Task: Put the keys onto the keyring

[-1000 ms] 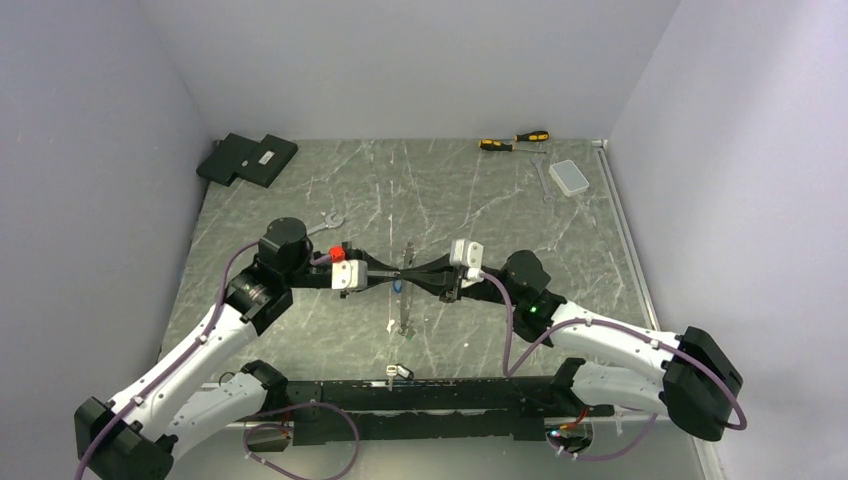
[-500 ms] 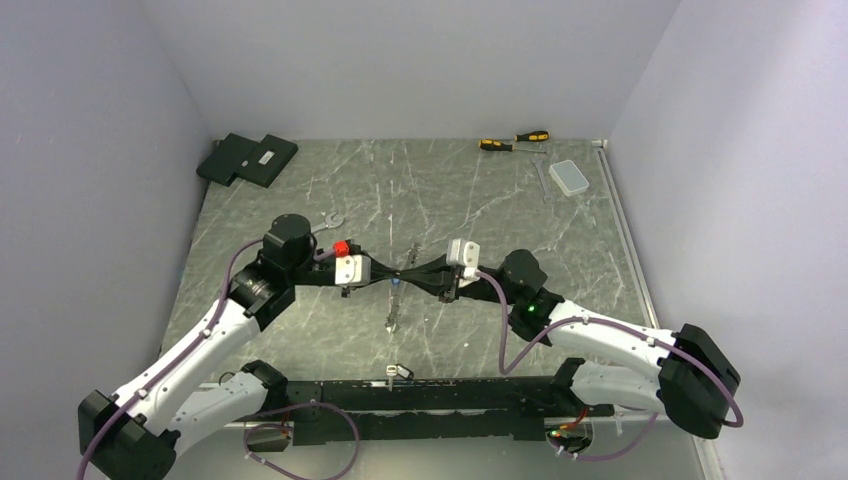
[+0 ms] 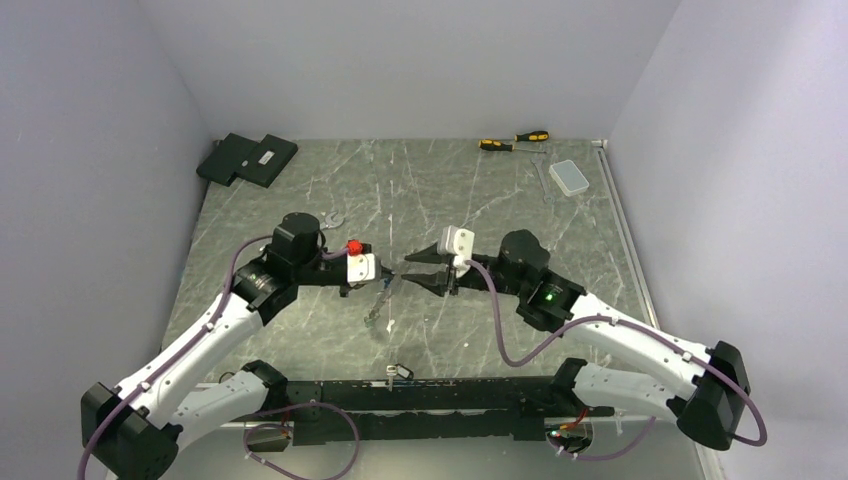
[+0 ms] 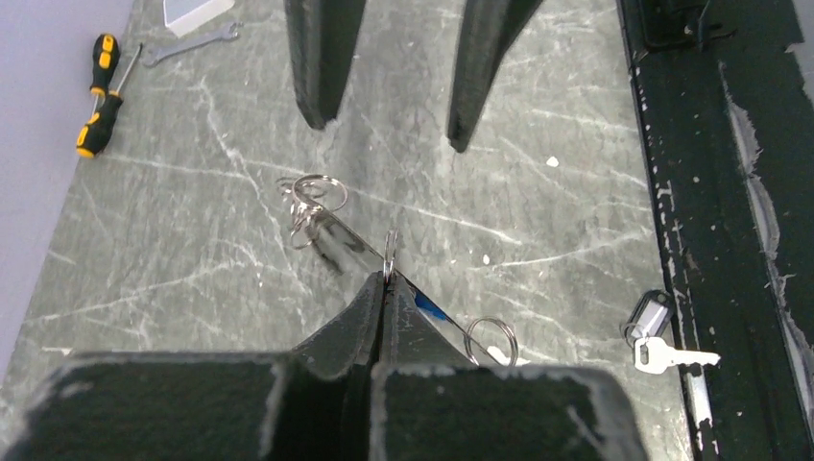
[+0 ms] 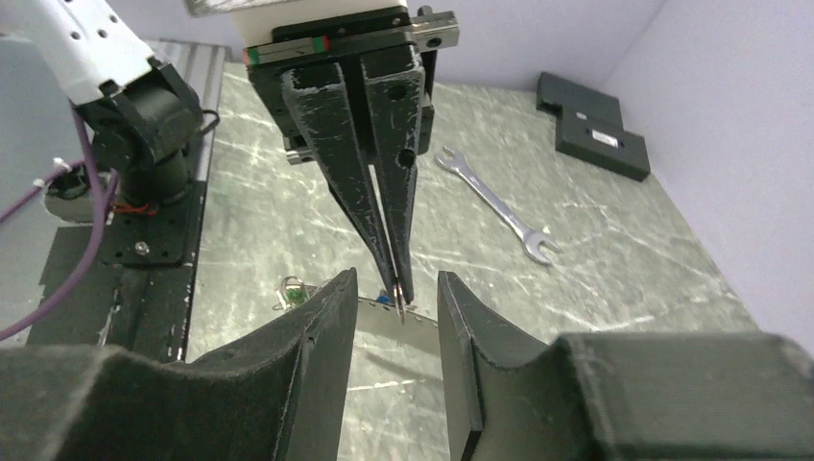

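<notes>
Right gripper has released, fingers spread; left gripper, pressed together, pinches thin silvery wire keyring.

Shiny metal keyring, matt stone-look table

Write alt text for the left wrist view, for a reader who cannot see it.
The left gripper is shut on the silvery keyring above a green marbled table. The right gripper hangs open opposite; a tagged key lies by the black rail.
</notes>
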`<state>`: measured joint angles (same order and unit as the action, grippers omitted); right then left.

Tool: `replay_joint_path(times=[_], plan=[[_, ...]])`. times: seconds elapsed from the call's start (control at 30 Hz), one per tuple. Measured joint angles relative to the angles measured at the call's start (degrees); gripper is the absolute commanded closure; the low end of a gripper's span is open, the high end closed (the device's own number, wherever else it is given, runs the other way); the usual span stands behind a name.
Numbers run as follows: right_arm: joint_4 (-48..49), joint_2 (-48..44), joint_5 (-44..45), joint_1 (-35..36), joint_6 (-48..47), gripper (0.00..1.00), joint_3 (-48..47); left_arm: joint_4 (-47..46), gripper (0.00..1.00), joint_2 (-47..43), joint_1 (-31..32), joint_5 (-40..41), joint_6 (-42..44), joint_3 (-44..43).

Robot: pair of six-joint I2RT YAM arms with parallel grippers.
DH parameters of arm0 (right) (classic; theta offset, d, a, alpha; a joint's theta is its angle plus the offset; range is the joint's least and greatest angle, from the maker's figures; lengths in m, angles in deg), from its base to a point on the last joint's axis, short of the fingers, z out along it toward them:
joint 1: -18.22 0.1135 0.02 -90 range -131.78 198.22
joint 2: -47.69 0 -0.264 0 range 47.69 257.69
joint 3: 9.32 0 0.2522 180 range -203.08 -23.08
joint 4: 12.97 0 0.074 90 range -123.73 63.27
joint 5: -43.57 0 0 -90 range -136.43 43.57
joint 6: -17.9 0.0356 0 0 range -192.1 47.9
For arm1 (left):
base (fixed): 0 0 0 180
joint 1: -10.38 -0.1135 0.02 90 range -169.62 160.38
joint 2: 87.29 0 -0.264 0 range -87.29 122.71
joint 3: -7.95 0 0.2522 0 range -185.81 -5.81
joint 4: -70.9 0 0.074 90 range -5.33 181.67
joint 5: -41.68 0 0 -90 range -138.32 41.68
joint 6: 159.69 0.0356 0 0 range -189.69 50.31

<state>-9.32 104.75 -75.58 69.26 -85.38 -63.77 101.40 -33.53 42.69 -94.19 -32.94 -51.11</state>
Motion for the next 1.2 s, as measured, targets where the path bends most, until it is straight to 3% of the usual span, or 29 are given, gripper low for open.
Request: replay_joint_path(times=[0.2,0.4,0.63,1.2], plan=[[-13.7,3.15,3.82,0.39,-4.33,0.6,-7.93,3.02,1.0,0.98,0.0,3.26,1.16,-2.19],[-20.94,8.66,7.32,2.93,-7.32,0.63,-11.06,5.55,1.0,3.15,0.0,4.76,1.44,-4.22],[-22.08,11.32,8.09,3.8,-8.76,0.67,-11.78,6.71,1.0,3.52,0.0,5.29,1.4,-4.28],[-21.59,12.11,9.22,3.85,-10.36,0.65,-12.07,7.08,1.0,3.52,-0.09,6.12,1.16,-4.28]])
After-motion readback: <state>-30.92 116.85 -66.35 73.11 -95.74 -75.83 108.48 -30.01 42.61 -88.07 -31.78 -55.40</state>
